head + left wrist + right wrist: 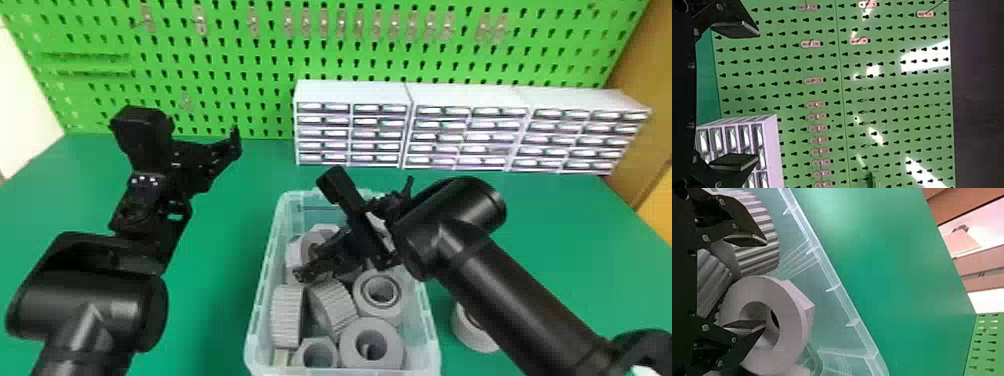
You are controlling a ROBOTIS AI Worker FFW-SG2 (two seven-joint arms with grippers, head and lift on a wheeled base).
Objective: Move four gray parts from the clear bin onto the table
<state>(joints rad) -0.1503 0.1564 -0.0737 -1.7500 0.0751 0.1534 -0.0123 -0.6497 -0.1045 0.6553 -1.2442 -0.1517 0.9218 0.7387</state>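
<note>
Head view. Background: green pegboard [270, 60] hung with metal clips [252, 20]; white drawer cabinets [350, 92] at its foot; green table [210, 280] in front. Clear bin [432, 345], upright, its near end at the bottom edge; gray parts [332, 305] inside, both ribbed and ring-shaped. One further gray part [467, 332] on the table, just beside the bin on the robot's right, partly behind the right arm [520, 290]. Green tabletop extends between bin and left arm [85, 295]. Right gripper [356, 228] over the bin's far half, fingers wide apart; left gripper [202, 160] raised, well apart from the bin, toward the pegboard.

Left wrist view. Pegboard and clips at closer range; beside them a dark surface [979, 94]. Drawer cabinet behind one fingertip, a strip of table alongside. Left gripper [757, 96]: fingers spread, pegboard beyond the gap, no part between them.

Right wrist view. Bin rim in a long slant, green table beyond it, then reddish-brown shelving [981, 262] and a corner of pegboard. A band of open bin floor and wall lies between the parts and that rim. Right gripper [764, 283]: fingers spread, pinching nothing. One fingertip overlaps the hole of a thick gray ring [791, 317]; the other overlaps a ribbed gray part [760, 256]. Contact with either: cannot tell.
</note>
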